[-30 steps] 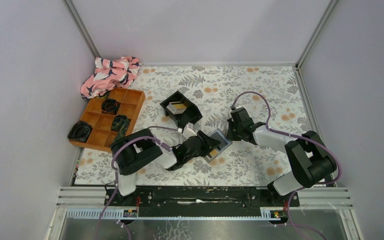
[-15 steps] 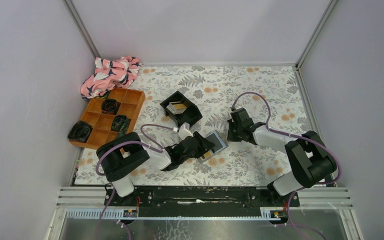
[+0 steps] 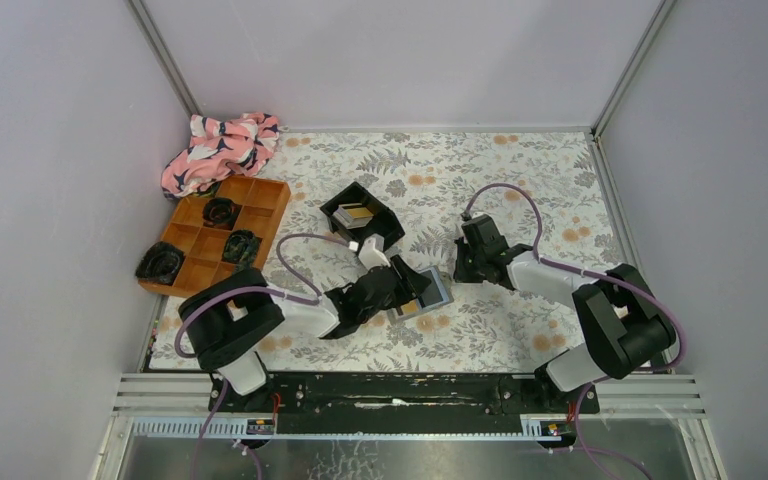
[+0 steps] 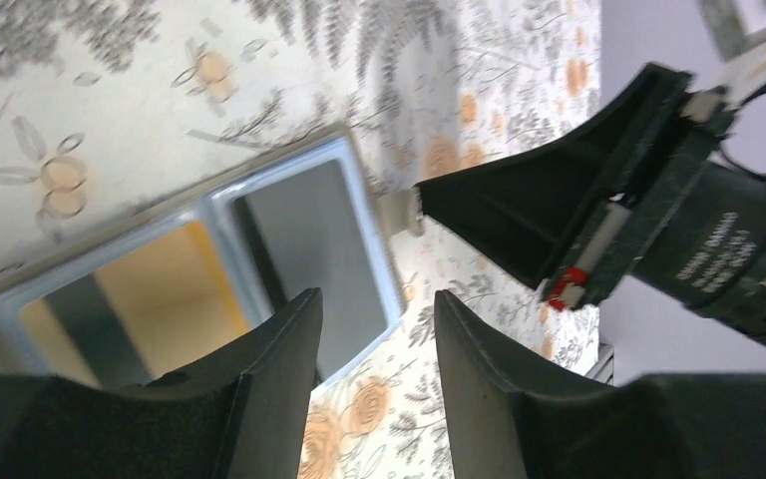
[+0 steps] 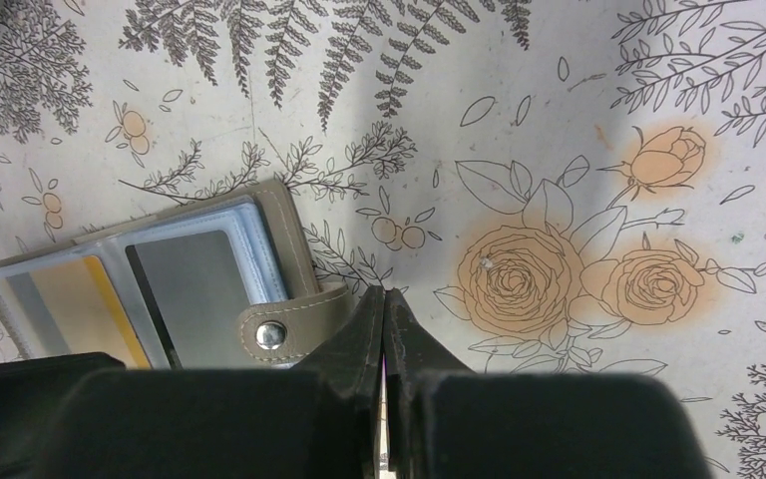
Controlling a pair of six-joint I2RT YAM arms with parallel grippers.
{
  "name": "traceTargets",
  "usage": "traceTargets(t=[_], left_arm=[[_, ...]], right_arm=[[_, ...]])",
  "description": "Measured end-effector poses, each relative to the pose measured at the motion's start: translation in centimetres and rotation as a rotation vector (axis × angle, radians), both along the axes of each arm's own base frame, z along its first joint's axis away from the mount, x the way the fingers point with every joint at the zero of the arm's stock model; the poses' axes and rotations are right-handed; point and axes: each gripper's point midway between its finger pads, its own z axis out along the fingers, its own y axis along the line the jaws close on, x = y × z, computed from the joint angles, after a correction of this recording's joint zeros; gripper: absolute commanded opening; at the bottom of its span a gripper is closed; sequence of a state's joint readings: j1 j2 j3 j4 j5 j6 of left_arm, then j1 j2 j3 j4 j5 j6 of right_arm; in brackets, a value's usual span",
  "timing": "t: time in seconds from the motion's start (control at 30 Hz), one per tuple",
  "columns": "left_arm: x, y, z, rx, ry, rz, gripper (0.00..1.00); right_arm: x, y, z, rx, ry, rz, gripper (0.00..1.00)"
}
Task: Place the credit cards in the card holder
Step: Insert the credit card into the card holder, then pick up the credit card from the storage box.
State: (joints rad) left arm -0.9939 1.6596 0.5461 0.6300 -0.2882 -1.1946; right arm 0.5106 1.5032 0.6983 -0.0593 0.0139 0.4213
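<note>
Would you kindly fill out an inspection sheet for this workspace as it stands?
Surface: floral tablecloth, flat.
Job's things: card holder lies open; credit cards sit in black tray.
Clutter: orange compartment tray, pink cloth, far left.
End effectors: left end effector open above the holder; right end effector shut at its snap tab.
Cables: purple cables loop over both arms.
Surroundings: plain walls, metal frame.

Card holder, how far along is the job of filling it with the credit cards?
Done: the card holder lies open on the table; its clear pockets show grey and yellow, possibly cards already in. In hand: the right gripper is shut at its snap tab, and the left gripper hovers open and empty above it. Left: at least one gold card sits in the black tray.
</note>
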Motion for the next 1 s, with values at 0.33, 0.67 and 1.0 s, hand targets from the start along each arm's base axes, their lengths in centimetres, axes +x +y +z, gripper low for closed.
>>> traceTargets(t=[0.33, 0.67, 1.0], left_arm=[[1.5, 0.9, 5.8, 0.012, -0.147, 0.033, 0.54], [2.4, 8.8, 10.0, 0.093, -0.277, 0.267, 0.76], [4.7, 14.9, 10.3, 0.202, -0.285, 0.44, 0.96]], right_arm=[[0.2, -0.2, 1.5, -0.001, -0.039, -0.002, 0.03], [5.7, 2.2, 10.1, 0.058, -0.287, 0.042, 0.21], [12.9, 8.9, 20.8, 0.288, -0.638, 0.174, 0.55]])
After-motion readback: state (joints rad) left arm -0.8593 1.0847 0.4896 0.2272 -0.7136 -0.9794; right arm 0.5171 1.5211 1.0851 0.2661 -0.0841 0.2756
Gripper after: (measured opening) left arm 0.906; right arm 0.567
